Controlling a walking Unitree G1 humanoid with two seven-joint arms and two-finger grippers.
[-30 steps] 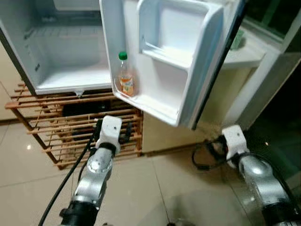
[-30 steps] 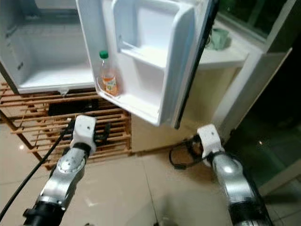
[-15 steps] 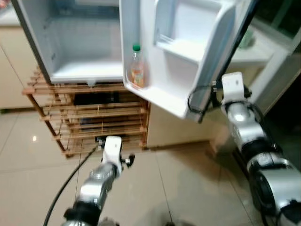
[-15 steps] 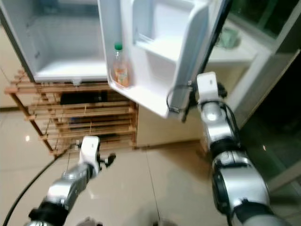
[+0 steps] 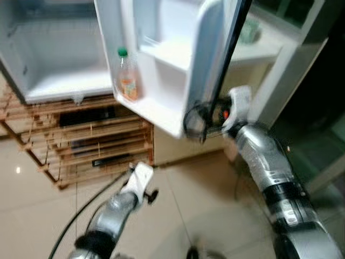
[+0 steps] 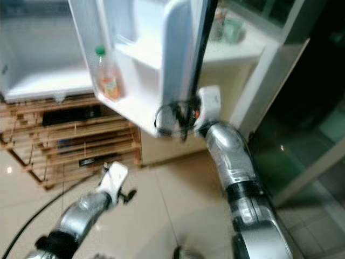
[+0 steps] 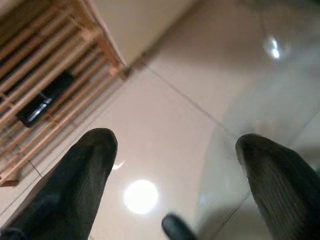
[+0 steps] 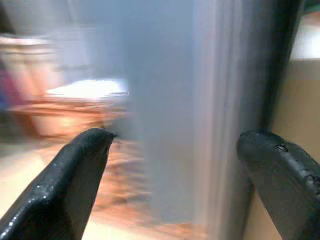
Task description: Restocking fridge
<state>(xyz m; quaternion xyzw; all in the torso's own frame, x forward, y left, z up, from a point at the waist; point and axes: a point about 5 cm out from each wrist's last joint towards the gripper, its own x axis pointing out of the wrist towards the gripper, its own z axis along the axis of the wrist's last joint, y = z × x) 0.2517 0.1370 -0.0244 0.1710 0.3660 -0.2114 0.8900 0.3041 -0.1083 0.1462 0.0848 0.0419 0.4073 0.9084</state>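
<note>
The small white fridge [image 5: 54, 59] stands open on a wooden rack. Its door [image 5: 172, 65] swings out toward me, and a clear bottle with a green cap and orange label [image 5: 127, 81] stands upright in the lower door shelf. My right gripper [image 5: 202, 116] is raised to the door's lower outer corner. In the right wrist view the right gripper [image 8: 175, 140] is open, with the door's edge [image 8: 220, 100] between its fingers. My left gripper [image 7: 175, 145] hangs low over the floor tiles, open and empty; in the left eye view the left gripper [image 5: 151, 193] is below the rack.
The wooden slatted rack [image 5: 81, 140] under the fridge holds dark items. A pale counter [image 5: 264, 51] with a green cup [image 5: 248, 32] lies behind the door. Dark glass panels [image 5: 318, 108] stand at the right. A black cable [image 5: 81, 216] trails along my left arm.
The view has shifted. The door now looks more edge-on, with my right gripper higher, at its bottom corner. My left arm stays low over the floor.
</note>
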